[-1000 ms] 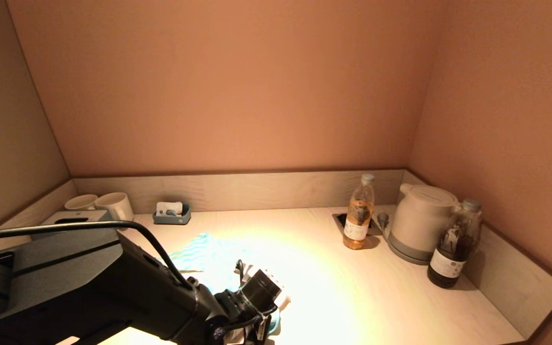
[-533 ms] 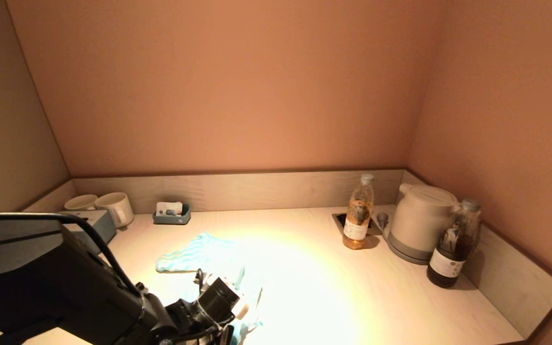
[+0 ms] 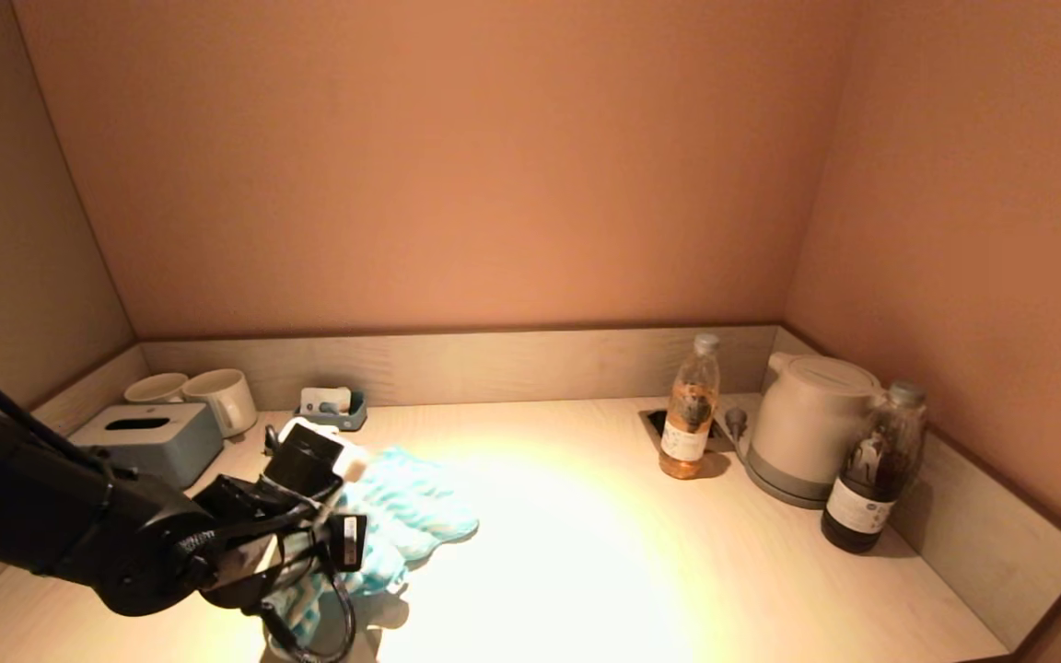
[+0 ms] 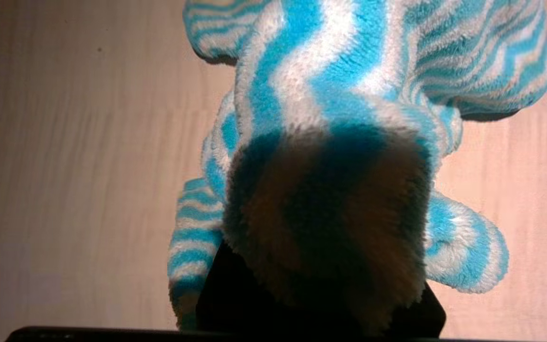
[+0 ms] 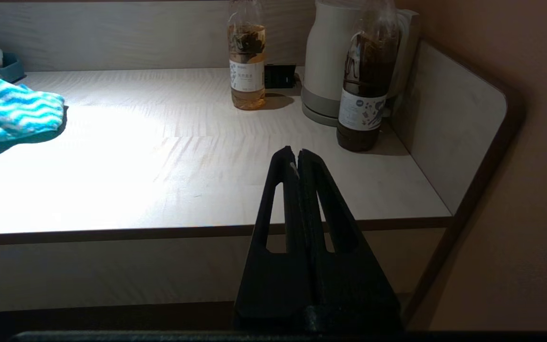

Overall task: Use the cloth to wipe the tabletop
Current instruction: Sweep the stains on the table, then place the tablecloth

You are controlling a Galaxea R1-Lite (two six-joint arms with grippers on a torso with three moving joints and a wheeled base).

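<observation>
The left end effector (image 3: 309,552) dragged the cloth (image 3: 402,511) leftward.

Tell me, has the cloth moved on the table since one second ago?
Yes. The left gripper has dragged the cloth toward the robot's left and back, nearer the tissue box.

Blue-white striped cloth (image 3: 406,516) (fluffy) lies bunched on tabletop (image 3: 641,562).

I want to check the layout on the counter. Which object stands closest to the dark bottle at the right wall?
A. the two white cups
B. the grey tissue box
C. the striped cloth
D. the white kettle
D: in the head view the dark bottle stands right beside the white kettle, far from the other things on the left.
</observation>
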